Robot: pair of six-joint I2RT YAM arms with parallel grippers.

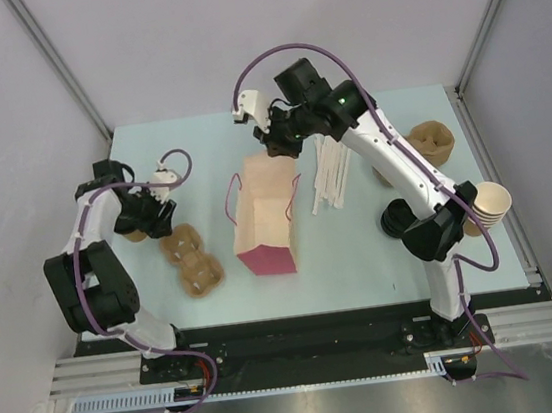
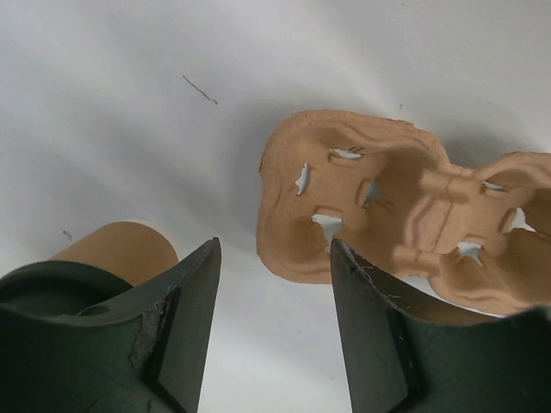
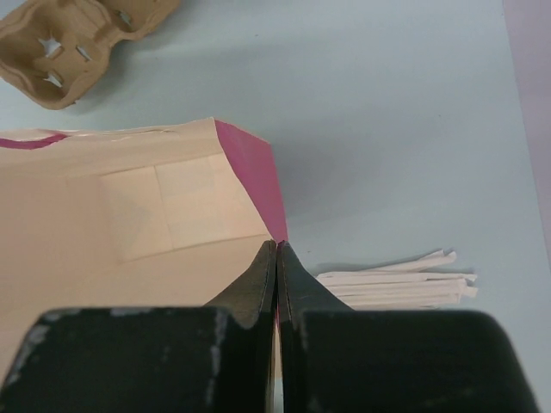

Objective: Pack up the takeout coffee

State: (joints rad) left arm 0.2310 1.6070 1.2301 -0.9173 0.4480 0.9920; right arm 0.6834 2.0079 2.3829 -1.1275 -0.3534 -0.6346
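The surface [image 1: 414, 260] carries everything within my reach. The paper bag [image 1: 262, 213] stands in the middle of it, with its mouth facing up. My right tool [image 3: 276, 245] is fully closed on the far rim of that mouth, at the corner where the pink side panel meets the tan face, and a sliver of paper shows between the fingers. I judge this hold is meant to lift the rim and keep the mouth open for loading.

The cup carrier [image 2: 387, 215] lies flat to the left of the bag with its sockets empty, and I take it to be the cup's seat before packing. A bundle of white straws [image 1: 331, 175] lies to the right of the bag, apart from both tools.

The takeout coffee [image 2: 116, 249], brown cup with its black lid on, is at the far left, just beside the carrier. My left tool [image 2: 275, 245] hangs over that spot, partly open, with the end of the carrier and bare surface showing between its fingers. The cup sits outside the left finger, partly hidden by it, so I hold nothing there. I cannot tell whether that finger touches the cup.
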